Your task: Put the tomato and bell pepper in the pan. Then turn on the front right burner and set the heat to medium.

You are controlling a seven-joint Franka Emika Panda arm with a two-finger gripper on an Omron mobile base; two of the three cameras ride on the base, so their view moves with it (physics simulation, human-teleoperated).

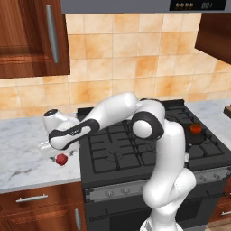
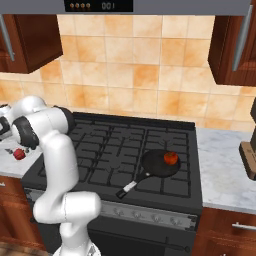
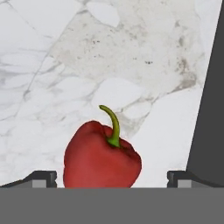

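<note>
Bell pepper [image 3: 101,158] between open hand [image 3: 111,177] fingertips

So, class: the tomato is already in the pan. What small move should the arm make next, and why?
Probably lower the open end effector a little and close on the bell pepper. It lies on the marble counter between the two fingertips, not yet gripped, while the tomato sits in the pan.

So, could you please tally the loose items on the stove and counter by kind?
Tomato, in the pan: 1
Bell pepper, on the marble counter: 1
Pan, on the cooktop: 1
Total: 3
</note>
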